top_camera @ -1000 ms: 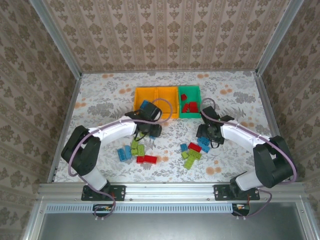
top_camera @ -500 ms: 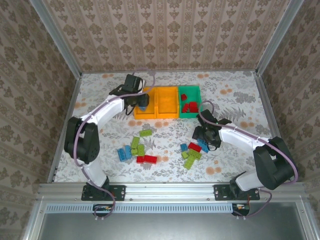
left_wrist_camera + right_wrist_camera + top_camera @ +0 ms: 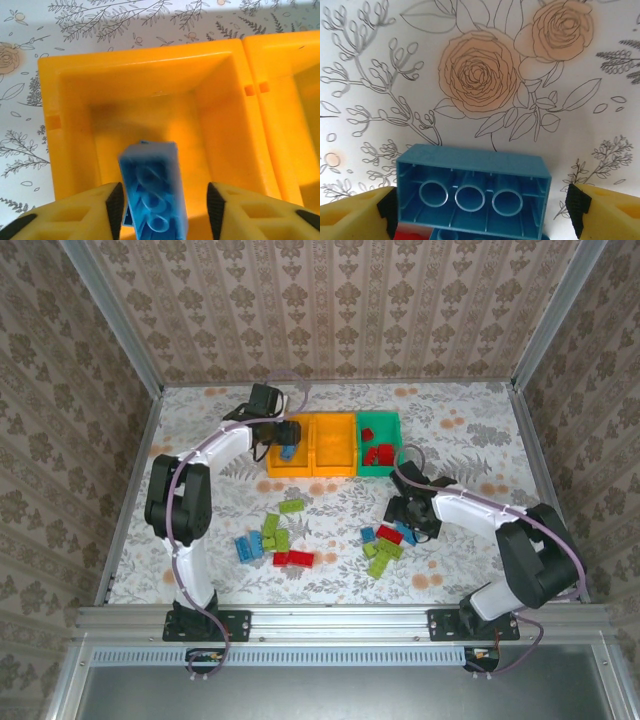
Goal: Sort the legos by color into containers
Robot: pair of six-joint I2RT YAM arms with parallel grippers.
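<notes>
Hanging over the left orange-yellow bin (image 3: 150, 50) toward 12 o'clock on the surface (image 3: 470, 450), my left jaws stood parted wider than the blue brick (image 3: 155, 195) between them. A gap showed on its 3 o'clock flank, so I gripped nothing. The brick's long axis ran 12 to 6. My right jaws were wide open, straddling another blue brick (image 3: 472, 192) lying 9 to 3, hollow underside toward the lens. The surface was floral-printed, and patterned wallpaper (image 3: 330, 310) enclosed it.

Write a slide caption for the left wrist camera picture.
Left pincer open above an orange bin, a blue brick loose between its jaws.
</notes>
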